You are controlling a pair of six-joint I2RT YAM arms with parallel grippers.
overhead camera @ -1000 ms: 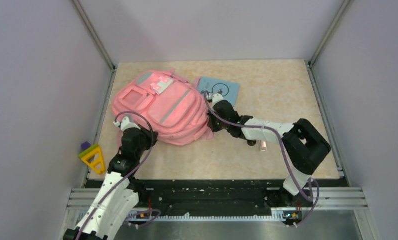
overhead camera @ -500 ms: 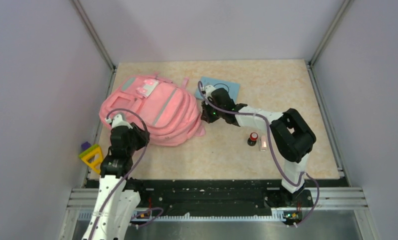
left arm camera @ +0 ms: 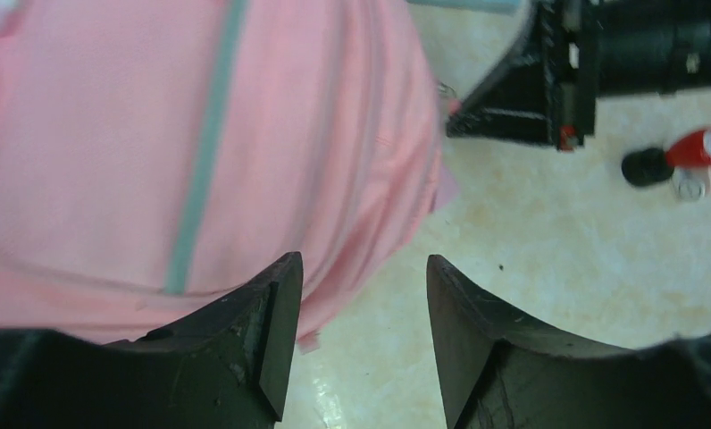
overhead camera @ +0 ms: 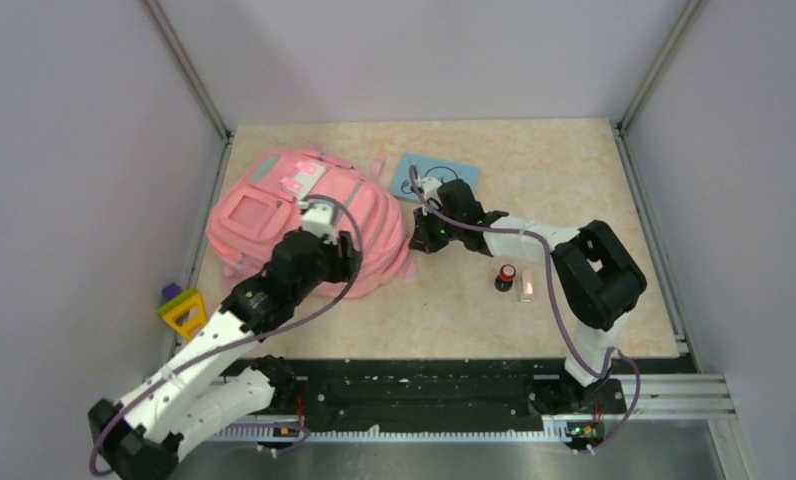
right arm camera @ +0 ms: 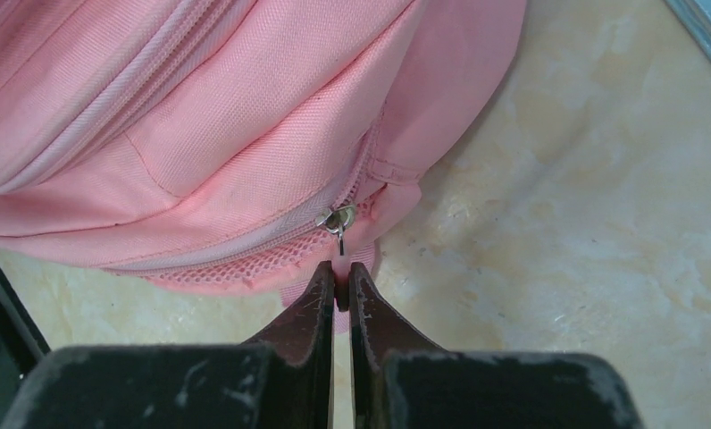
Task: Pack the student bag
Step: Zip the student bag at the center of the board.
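Two grippers are placed at the bag [overhead camera: 274,210], lying upper left in the top view: right gripper [right arm camera: 337,290] pinched on the zip pull [right arm camera: 338,219], left gripper [left arm camera: 361,268] spread wide, empty. Unpinned, the bag could be dragged and the pull lost.

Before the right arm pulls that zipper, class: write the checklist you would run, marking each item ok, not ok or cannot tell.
1. Right gripper shut on the zipper pull: ok.
2. Left gripper bracing the student bag: not ok; it is open above the bag's near edge.
3. Zipper opened: not ok; its visible run looks closed.
4. Red-capped bottle clear of the bag: ok.
5. Blue book reachable: cannot tell; the right arm partly covers it.
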